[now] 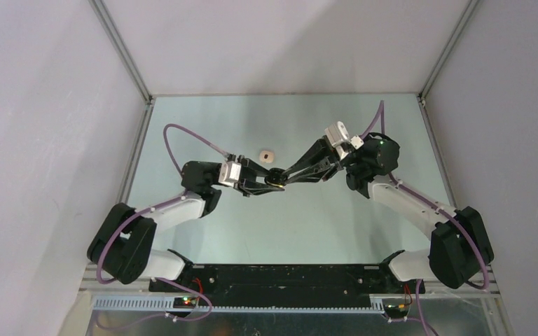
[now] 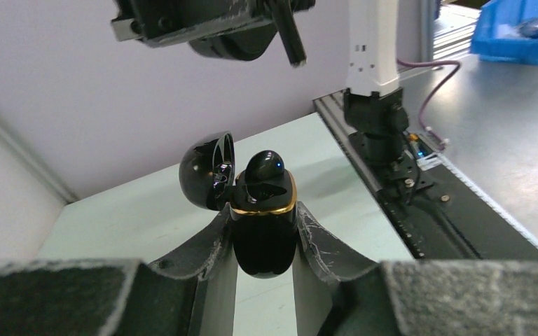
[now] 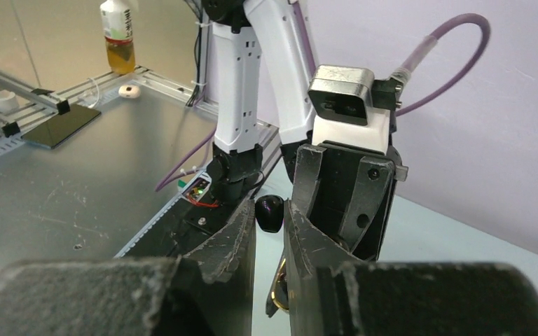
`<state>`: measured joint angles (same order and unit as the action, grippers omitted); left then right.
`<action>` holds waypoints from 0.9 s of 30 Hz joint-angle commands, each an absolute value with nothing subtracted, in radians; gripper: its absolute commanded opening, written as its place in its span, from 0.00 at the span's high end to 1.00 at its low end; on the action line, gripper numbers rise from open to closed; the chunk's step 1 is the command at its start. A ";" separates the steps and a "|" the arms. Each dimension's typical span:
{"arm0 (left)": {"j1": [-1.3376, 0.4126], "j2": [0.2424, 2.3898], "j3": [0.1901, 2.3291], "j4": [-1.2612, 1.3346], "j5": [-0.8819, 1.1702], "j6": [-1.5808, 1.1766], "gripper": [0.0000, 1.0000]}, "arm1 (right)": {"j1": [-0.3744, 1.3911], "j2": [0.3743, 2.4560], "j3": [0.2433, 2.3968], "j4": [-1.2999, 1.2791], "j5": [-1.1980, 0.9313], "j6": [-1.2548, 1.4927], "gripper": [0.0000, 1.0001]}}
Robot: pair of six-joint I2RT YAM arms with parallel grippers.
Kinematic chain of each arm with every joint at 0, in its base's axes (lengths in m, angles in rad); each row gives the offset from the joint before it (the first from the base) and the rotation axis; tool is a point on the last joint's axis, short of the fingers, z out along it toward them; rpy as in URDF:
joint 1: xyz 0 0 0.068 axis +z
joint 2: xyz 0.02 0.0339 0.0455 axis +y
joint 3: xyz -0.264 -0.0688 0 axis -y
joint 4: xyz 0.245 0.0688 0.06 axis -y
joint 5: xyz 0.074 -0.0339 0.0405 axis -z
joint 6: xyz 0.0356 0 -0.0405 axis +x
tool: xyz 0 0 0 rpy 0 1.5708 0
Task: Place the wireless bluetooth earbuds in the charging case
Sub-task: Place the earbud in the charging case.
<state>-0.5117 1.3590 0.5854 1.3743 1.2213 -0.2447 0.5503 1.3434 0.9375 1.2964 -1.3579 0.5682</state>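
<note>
My left gripper [image 1: 266, 180] [image 2: 263, 224] is shut on the black glossy charging case [image 2: 261, 231], which has a gold rim. It holds the case above the table's middle. The lid [image 2: 207, 171] stands open to the back. A black earbud [image 2: 266, 168] sits in the case's mouth and shows a blue light. My right gripper [image 1: 285, 178] [image 3: 269, 218] comes in from the right, just over the case. It is opening around a second black earbud [image 3: 270, 210] at its fingertips. A small pale beige-white block with a dark hole lies on the table behind the grippers. Another such pale thing shows on the metal surface near the bottle.
Grey enclosure walls with aluminium posts [image 1: 122, 49] bound the pale green table [image 1: 308, 224]. A black base rail [image 1: 280, 280] runs along the near edge. A blue bin [image 2: 518, 35] and a bottle [image 3: 120, 35] stand outside the work area.
</note>
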 commanded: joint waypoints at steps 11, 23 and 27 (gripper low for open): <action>-0.578 1.387 0.641 1.494 1.283 -0.393 0.89 | 0.590 1.371 0.916 1.427 -1.419 0.534 0.78; -0.601 1.424 0.626 1.526 1.145 -0.481 0.89 | 0.557 1.380 0.906 1.415 -1.339 0.500 0.81; -0.600 1.428 0.620 1.529 1.100 -0.503 0.89 | 0.522 1.359 0.882 1.347 -1.275 0.441 0.81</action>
